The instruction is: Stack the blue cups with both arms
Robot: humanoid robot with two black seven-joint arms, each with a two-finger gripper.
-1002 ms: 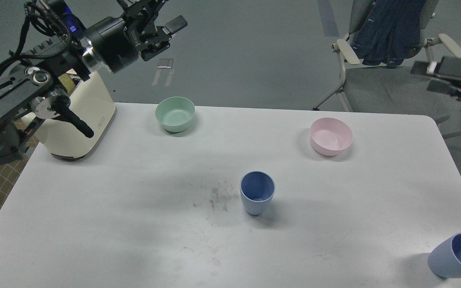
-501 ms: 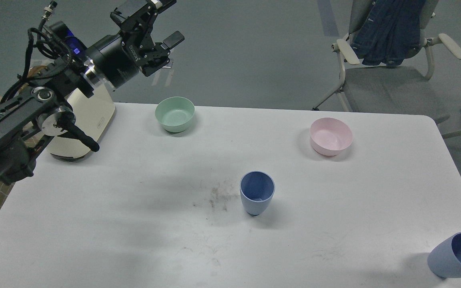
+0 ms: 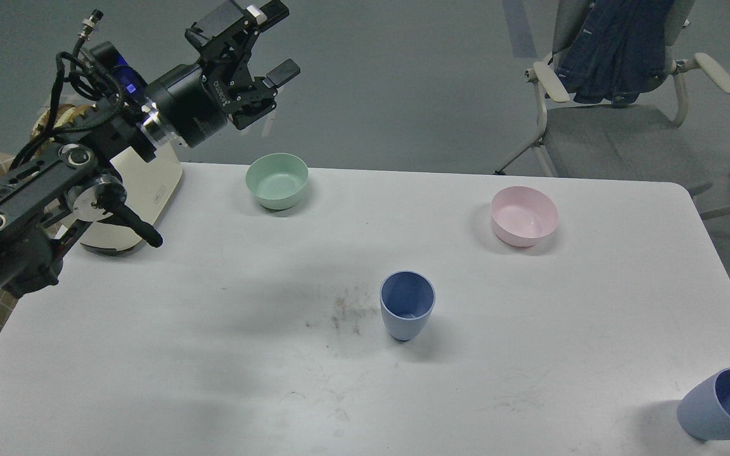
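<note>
1 blue cup point(image 3: 407, 306) stands upright mid-counter with bare white counter point(image 3: 181, 354) all around it. The 2nd blue cup point(image 3: 723, 405) is way off at the front right corner, partly cut off by the frame. Left hand point(image 3: 257, 44) hangs high past the back edge, fingers spread wide, holding nothing, above the mint-green bowl point(image 3: 277, 180). Pink bowl point(image 3: 524, 216) sits back right.

Two dusty-blue cups point(image 3: 407, 305) point(image 3: 723, 404), darker inside. Mint-green bowl point(image 3: 277, 180), pink bowl point(image 3: 524, 215). White worktop point(image 3: 213, 354) with dark scuffs. My claw point(image 3: 262, 39) black. Cream appliance point(image 3: 134, 196).
</note>
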